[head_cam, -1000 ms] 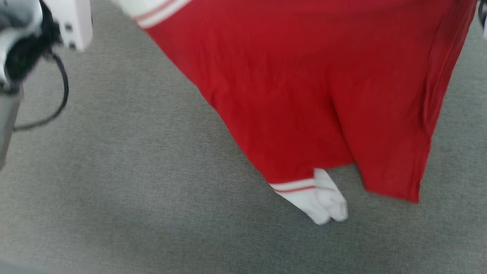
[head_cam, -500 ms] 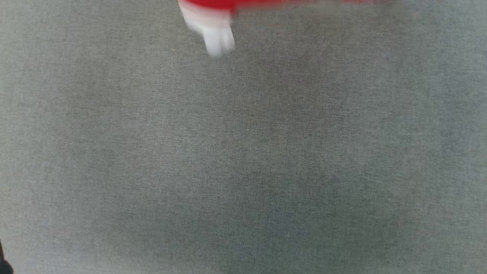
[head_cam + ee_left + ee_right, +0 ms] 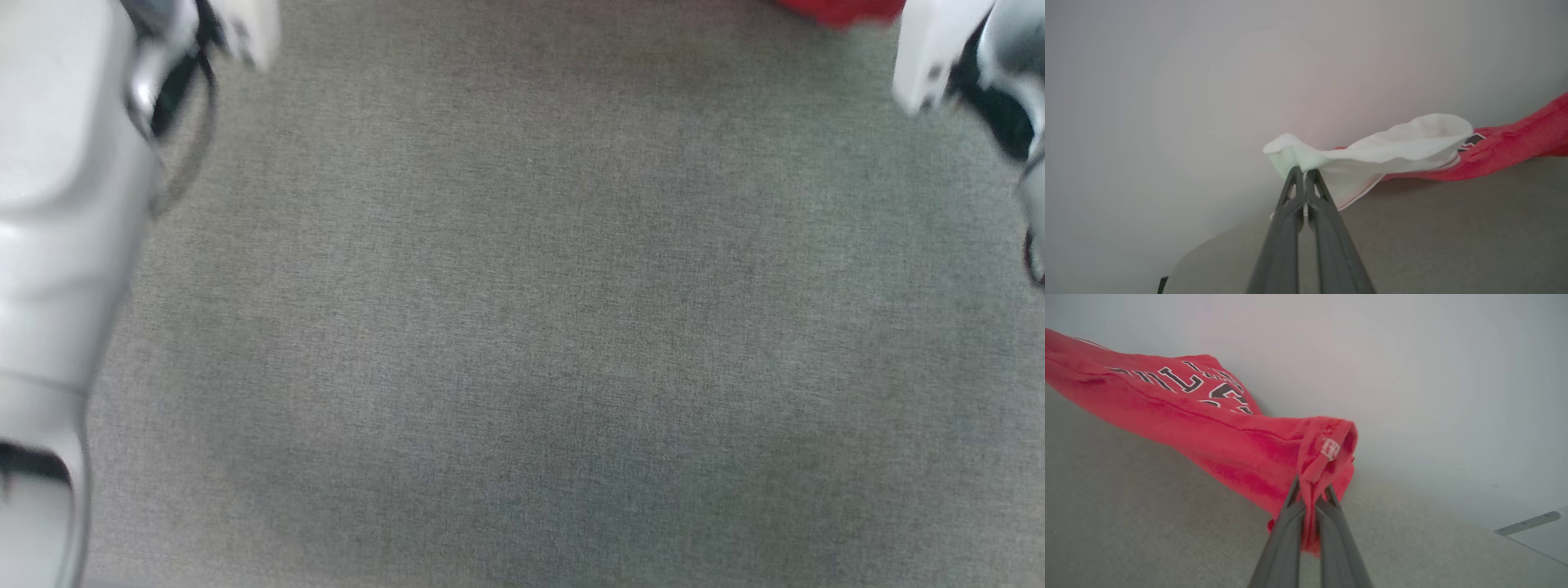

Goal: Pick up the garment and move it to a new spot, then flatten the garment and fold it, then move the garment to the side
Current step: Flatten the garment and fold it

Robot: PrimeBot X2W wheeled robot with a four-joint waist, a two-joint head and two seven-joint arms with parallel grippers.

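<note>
The garment [image 3: 1216,428], a red T-shirt with dark lettering, is stretched above the grey surface between my two grippers. In the right wrist view my right gripper [image 3: 1311,486] is shut on a bunched red edge of it. My left gripper [image 3: 1303,173] is shut on a white sleeve [image 3: 1392,149] in the left wrist view, and the red body [image 3: 1506,147] trails off to the right. The head view catches a red scrap of the garment [image 3: 841,10] at the top edge.
A grey fabric-covered surface [image 3: 522,327] spreads below. My pale left forearm [image 3: 57,204] runs down the left side of the head view and my right wrist [image 3: 971,57] sits at the upper right. A pale wall [image 3: 1433,375] stands behind the surface.
The head view has swung. The garment hung across its upper part a second ago; now only a red scrap remains at the top edge, and both arms have come in at the sides.
</note>
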